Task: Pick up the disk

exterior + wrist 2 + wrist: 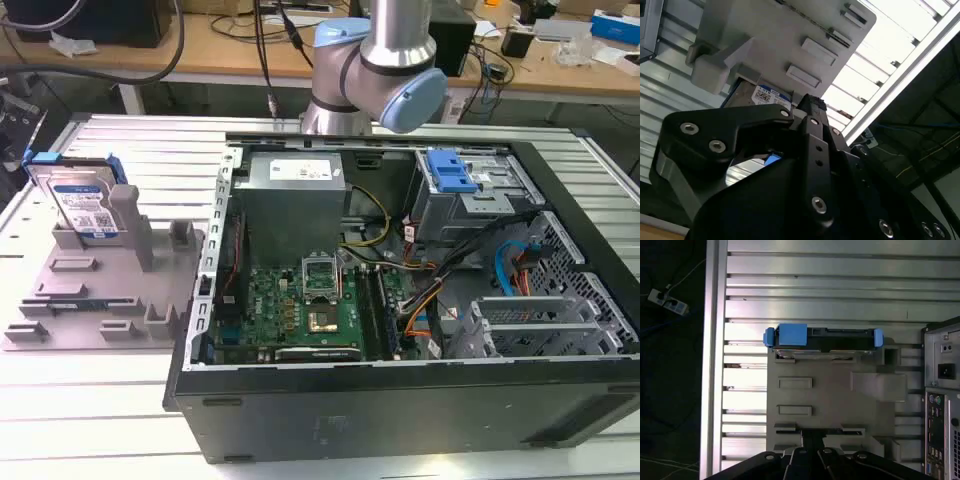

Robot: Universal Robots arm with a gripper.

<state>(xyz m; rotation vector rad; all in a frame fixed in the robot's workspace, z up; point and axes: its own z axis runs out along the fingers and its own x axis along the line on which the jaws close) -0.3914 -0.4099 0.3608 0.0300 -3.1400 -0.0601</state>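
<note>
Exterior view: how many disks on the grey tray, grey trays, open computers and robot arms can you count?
disk: 1
grey tray: 1
open computer: 1
robot arm: 1
Total: 4

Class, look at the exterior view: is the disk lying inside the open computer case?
No, the disk stands on edge in the grey tray, outside the computer case, on the exterior view's left.
</note>
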